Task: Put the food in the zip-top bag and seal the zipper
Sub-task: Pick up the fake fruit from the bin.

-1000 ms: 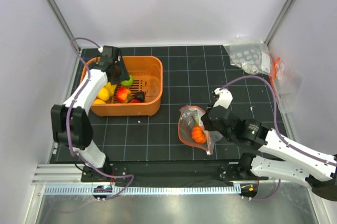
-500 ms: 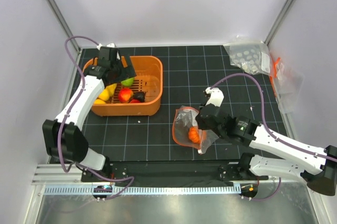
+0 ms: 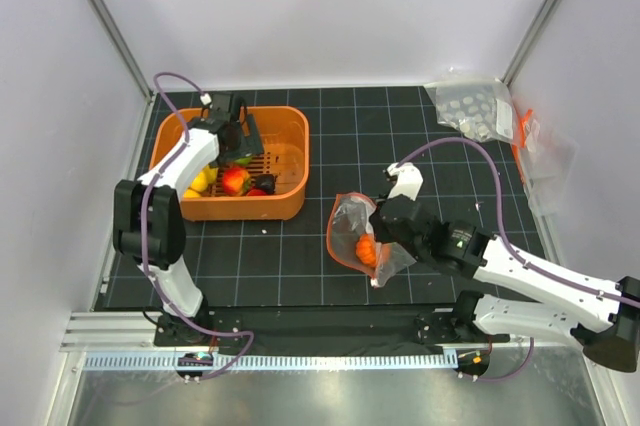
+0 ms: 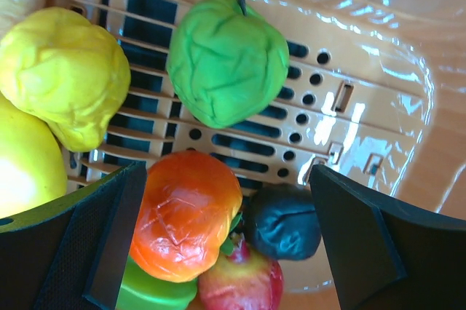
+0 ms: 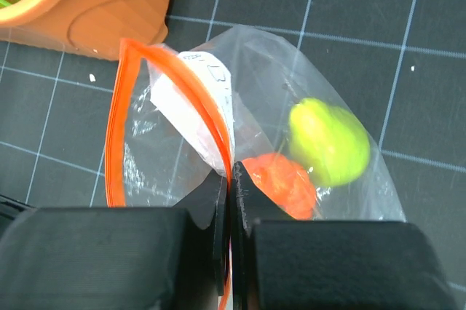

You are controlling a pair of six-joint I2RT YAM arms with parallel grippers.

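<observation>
Two food pieces, a green fruit (image 5: 328, 142) and an orange piece (image 5: 280, 183), are contained in the zip-top bag (image 5: 167, 157) on the tabletop (image 5: 349, 4). Its zipper (image 5: 113, 142) is clamped between the right fingers (image 5: 217, 212). The left fingers (image 4: 87, 252) are spread apart above the orange basket (image 4: 378, 48), where a green apple (image 4: 227, 62) and other food await transfer. Sealing is outstanding.

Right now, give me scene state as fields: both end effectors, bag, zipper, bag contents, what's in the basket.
left end effector: open, over the basket, nothing gripped
right end effector: shut on the zipper
zip-top bag: mouth open
zipper: unsealed
in bag: pale green fruit, orange-red fruit
in basket: green fruit, yellow fruit, orange fruit, dark piece, red fruit
</observation>
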